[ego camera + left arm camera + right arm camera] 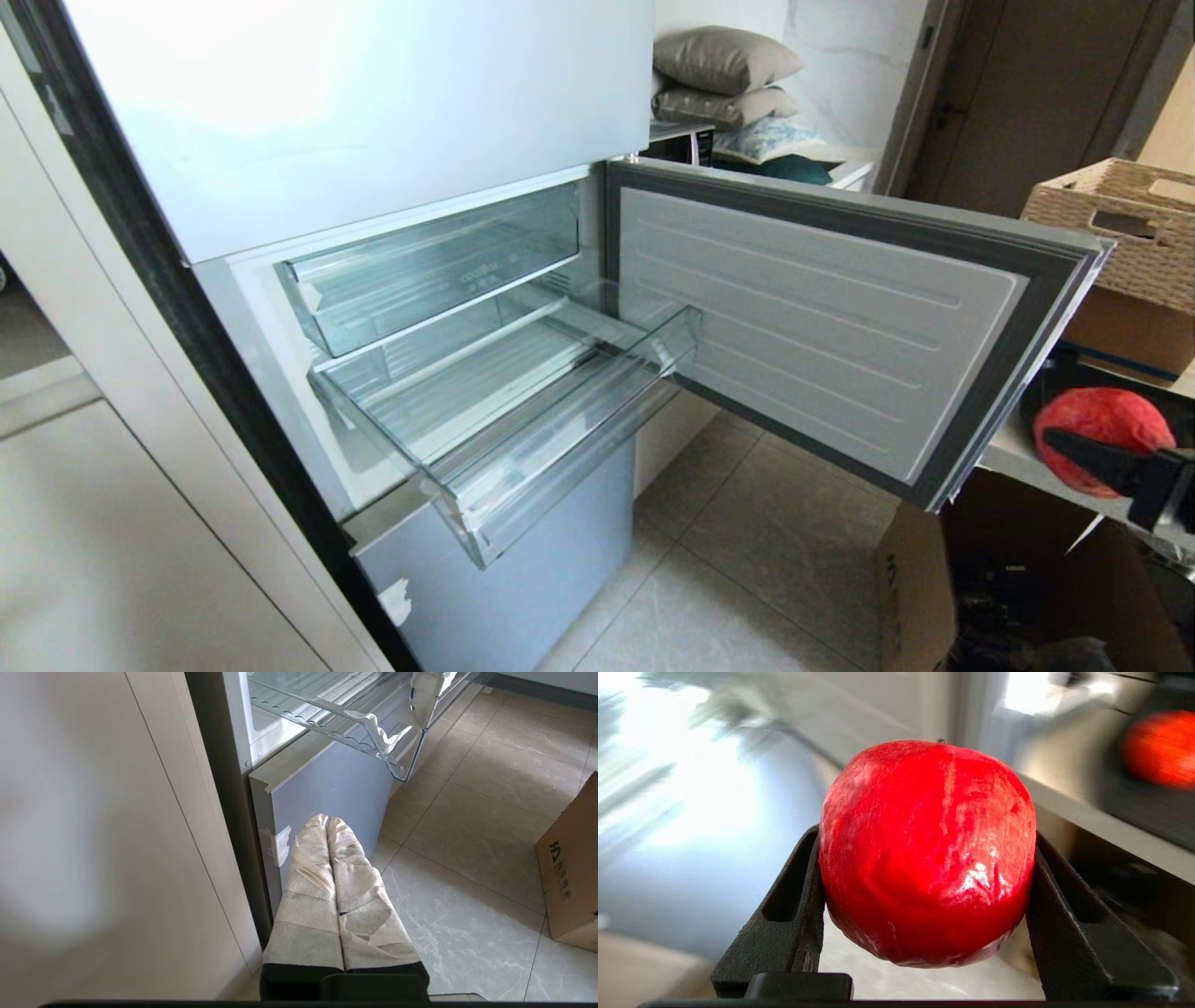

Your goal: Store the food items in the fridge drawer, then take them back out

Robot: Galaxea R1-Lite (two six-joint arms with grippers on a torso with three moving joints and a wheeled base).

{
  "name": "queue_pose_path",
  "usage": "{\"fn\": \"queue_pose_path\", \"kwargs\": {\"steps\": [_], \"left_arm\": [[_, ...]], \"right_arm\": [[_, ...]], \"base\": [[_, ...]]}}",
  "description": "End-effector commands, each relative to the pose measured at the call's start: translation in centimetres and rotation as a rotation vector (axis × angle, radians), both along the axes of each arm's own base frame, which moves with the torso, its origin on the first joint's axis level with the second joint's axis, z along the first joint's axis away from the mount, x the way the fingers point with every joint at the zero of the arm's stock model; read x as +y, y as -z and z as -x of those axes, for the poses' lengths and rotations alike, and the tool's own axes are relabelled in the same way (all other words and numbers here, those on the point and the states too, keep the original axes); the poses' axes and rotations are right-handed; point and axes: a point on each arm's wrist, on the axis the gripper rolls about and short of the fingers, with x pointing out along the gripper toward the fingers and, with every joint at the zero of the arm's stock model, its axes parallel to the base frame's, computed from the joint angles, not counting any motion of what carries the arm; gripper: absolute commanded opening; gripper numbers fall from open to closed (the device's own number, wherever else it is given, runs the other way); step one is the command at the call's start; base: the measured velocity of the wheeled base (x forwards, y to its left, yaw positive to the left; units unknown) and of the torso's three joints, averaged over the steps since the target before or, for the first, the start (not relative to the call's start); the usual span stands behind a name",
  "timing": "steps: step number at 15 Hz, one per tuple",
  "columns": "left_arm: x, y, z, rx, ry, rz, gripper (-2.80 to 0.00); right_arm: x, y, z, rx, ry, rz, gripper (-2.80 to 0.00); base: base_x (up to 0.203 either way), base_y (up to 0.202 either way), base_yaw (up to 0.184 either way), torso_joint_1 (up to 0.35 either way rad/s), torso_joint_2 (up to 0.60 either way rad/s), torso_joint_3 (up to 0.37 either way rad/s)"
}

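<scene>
The fridge drawer (560,457), the lower and deeper of two clear drawers, is pulled out with nothing inside; its corner also shows in the left wrist view (397,751). My right gripper (927,835) is shut on a smooth, round red food item (924,858), held in the air at the far right (1106,415), beyond the open fridge door. One black finger (1092,453) crosses in front of it. A second orange-red food item (1160,749) lies on a ledge behind. My left gripper (327,820), with taped fingers, is shut and parked low by the fridge's grey bottom panel.
The open fridge door (822,327) stands between the drawer and my right gripper. A shallower upper drawer (429,271) sits above the pulled-out one. A wicker basket (1130,224) rests on a shelf at right, with a cardboard box (920,588) on the tiled floor below.
</scene>
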Motion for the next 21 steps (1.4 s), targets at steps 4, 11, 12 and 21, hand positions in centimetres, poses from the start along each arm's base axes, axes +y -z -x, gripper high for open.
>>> {"fn": "queue_pose_path", "kwargs": {"steps": [4,11,12,21], "left_arm": [[0.0,0.0,0.0,0.002,0.000,0.000,-2.80],[0.0,0.0,0.0,0.002,0.000,0.000,-2.80],[0.0,0.0,0.0,0.002,0.000,0.000,-2.80],[0.0,0.0,0.0,0.002,0.000,0.000,-2.80]], "right_arm": [[6.3,-0.4,-7.3,0.005,-0.117,-0.026,-2.80],[15.8,3.1,-17.6,-0.076,-0.245,-0.038,-2.80],[17.6,3.0,-18.5,-0.125,-0.269,-0.051,-2.80],[21.7,-0.8,-16.8,-0.214,-0.298,-0.058,-2.80]], "base": [[0.000,0.000,0.000,0.000,0.00,0.000],[0.000,0.000,0.000,0.000,0.00,0.000],[0.000,0.000,0.000,0.000,0.00,0.000],[0.000,0.000,0.000,0.000,0.00,0.000]]}}
